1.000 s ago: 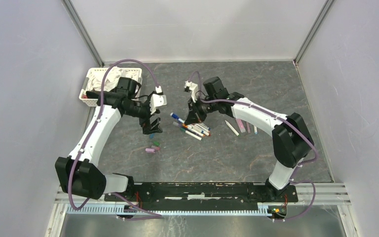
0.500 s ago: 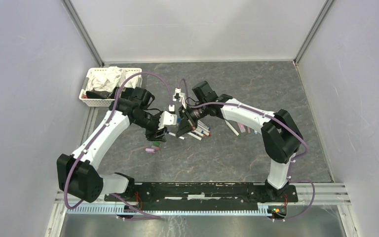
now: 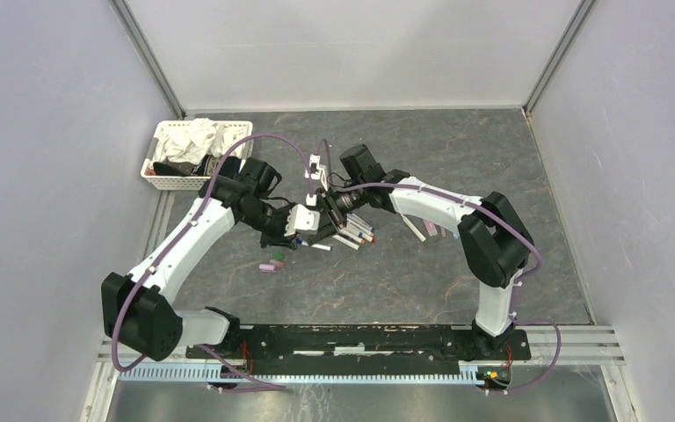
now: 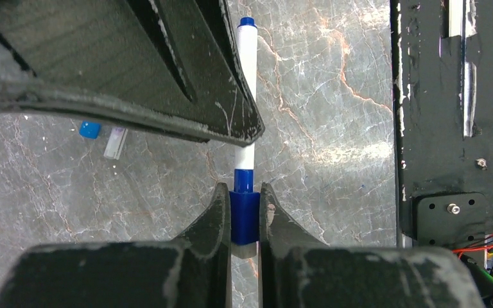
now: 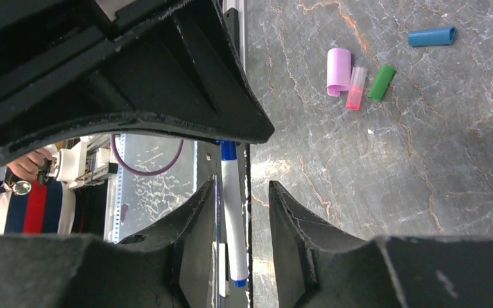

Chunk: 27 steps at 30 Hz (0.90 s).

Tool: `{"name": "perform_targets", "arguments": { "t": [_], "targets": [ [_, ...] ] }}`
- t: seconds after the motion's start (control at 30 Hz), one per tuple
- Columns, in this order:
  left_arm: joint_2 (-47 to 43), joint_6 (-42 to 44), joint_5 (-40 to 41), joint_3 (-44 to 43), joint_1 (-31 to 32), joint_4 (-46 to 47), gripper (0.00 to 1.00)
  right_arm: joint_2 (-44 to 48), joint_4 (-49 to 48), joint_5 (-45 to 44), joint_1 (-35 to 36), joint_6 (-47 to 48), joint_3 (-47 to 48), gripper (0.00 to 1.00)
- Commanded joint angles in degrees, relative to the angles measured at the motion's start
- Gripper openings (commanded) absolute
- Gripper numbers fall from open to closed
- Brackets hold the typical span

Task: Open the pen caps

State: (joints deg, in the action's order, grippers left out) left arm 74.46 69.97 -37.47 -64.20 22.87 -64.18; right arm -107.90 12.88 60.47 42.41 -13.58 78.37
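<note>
**L gripper** [image 4: 244,192]: jaws shut on short blue plastic cap [image 4: 244,217] of slim white-barrelled pen [image 4: 246,70], held over grey marble table [image 3: 492,158], left of centre. **R gripper** [image 5: 239,192]: jaws part-open, straddling barrel w/ gap visible. Loose pink cylindrical cap [image 5: 338,70] lies on surface nearby.
</note>
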Motion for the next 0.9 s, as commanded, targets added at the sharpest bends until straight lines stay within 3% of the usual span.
{"name": "perform_targets", "arguments": {
  "t": [0.0,0.13,0.23,0.37,0.57,0.87],
  "targets": [
    [0.2,-0.3,-1.2,-1.7,0.6,0.2,0.02,-1.5,-4.9,1.9,0.9,-2.3,0.1,0.41],
    [0.6,-0.8,-1.2,-2.6,0.5,0.2,0.02,-2.1,-4.5,2.7,1.2,-1.6,0.0,0.4],
    [1.2,-0.8,-0.7,-3.3,0.6,0.2,0.02,-1.5,-1.8,2.9,1.3,1.3,-0.6,0.34],
    [2.4,-0.9,1.5,-4.1,0.6,0.3,0.02,0.3,3.8,1.3,1.0,7.0,-2.0,0.0],
    [3.7,-0.5,7.6,-4.5,-0.4,0.3,0.02,5.5,8.3,-4.1,-2.7,12.1,-7.5,0.0],
    [4.7,5.1,12.4,-4.8,-9.3,0.6,0.02,12.0,12.3,-13.1,-8.1,15.4,-12.6,0.0]
  ]
}}
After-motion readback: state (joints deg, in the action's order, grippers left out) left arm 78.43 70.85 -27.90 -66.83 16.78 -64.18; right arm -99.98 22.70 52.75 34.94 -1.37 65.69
